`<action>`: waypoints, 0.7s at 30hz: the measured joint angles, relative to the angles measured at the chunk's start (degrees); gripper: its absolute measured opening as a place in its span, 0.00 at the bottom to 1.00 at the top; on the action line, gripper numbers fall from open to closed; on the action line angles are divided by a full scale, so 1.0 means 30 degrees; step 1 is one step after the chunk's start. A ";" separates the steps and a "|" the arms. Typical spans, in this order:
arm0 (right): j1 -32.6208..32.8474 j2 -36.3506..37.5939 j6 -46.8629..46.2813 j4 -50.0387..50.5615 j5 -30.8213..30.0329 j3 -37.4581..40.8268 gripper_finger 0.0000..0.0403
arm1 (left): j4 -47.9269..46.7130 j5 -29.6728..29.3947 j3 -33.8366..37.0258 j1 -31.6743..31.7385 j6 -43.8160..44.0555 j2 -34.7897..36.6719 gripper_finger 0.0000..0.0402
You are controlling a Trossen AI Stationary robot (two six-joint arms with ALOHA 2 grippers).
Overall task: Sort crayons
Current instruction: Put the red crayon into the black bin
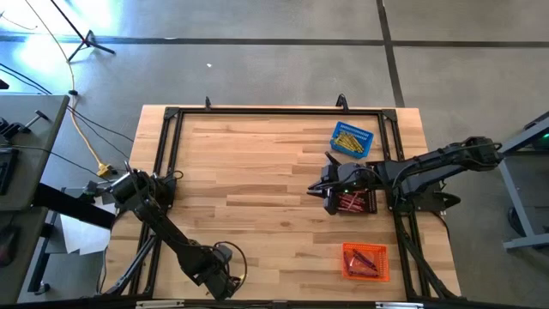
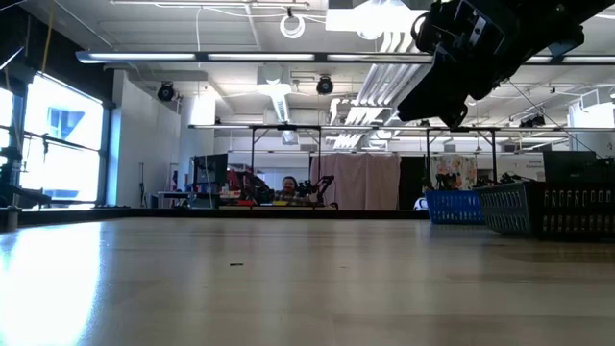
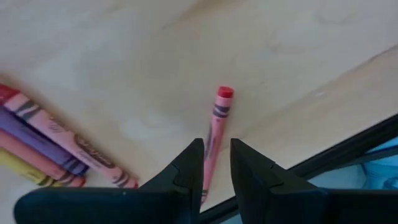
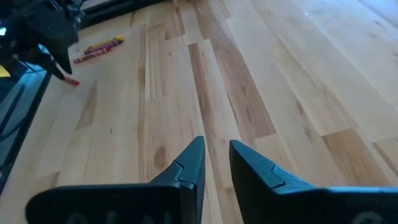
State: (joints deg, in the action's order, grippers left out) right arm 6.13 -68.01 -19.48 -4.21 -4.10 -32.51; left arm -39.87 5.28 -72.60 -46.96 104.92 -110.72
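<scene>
A pink crayon (image 3: 216,121) with a red end lies on the wood below my left gripper (image 3: 216,142), which is part open near the table's near edge (image 1: 225,281). Several loose crayons (image 3: 43,143), pink, purple and yellow, lie side by side on the wood close by, and show in the right wrist view as a small heap of crayons (image 4: 99,48). My right gripper (image 4: 216,142) hovers over the black basket (image 1: 353,202) of red crayons. It is open by a narrow gap, with nothing between its fingers. My left gripper holds nothing yet; its two fingers are above the pink crayon, over the part of the stick (image 3: 208,158) away from the red end (image 3: 225,93). The fingers come steeply from above. The crayon lies flat on the wood beneath the fingertips.
A blue basket (image 1: 352,140) with yellow crayons stands at the far right, and an orange basket (image 1: 365,261) with crayons at the near right. A black frame rail (image 3: 348,149) runs along the table's edge beside my left gripper. Bare wood lies across the middle.
</scene>
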 joint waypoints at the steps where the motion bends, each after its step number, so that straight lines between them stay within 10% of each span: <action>1: 0.0008 -0.0013 -0.0059 0.0115 0.0007 0.0000 0.15 | -0.0011 0.0000 0.0000 0.0007 0.0002 0.0000 0.17; 21: 0.0350 -0.0064 -0.0419 0.0204 -0.0004 0.0000 0.15 | -0.0111 -0.0015 -0.0131 -0.0333 0.0321 -0.1620 0.12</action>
State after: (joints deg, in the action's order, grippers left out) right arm 7.18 -68.20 -20.73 -3.59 -4.11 -32.51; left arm -40.20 5.23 -72.99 -47.96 105.88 -115.58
